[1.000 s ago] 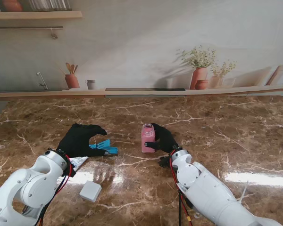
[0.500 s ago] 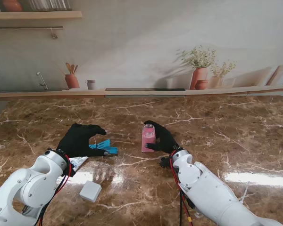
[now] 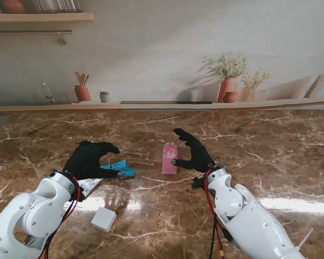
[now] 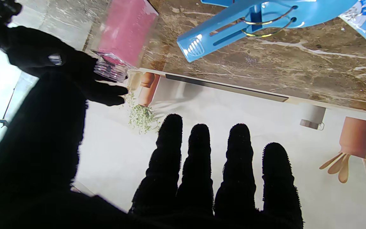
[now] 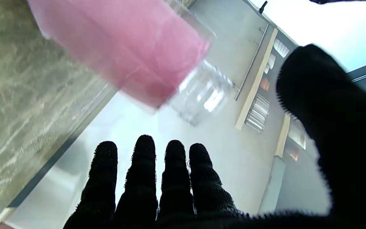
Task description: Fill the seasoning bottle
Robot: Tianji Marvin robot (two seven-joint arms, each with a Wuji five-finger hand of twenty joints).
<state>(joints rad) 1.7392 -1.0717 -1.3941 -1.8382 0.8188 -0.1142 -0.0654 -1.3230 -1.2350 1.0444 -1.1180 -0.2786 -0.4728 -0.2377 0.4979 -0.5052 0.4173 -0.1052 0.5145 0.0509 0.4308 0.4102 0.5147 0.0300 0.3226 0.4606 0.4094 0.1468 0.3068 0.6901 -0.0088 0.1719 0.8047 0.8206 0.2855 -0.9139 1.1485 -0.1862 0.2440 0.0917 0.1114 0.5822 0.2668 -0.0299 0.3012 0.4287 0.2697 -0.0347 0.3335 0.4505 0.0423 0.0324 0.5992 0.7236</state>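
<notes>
Seasoning bottle (image 3: 169,158), pink with a clear, uncapped neck, standing upright near the middle of the marble surface (image 3: 259,145). Right hand (image 3: 191,154) released, fingers spread just beside the bottle, holding nothing. Left hand (image 3: 89,160) likewise open, its fingers extended above a blue clip (image 3: 119,168) lying flat on the surface.

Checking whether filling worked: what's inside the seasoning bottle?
The seasoning bottle holds pink seasoning up to its clear neck. The neck itself looks empty.
</notes>
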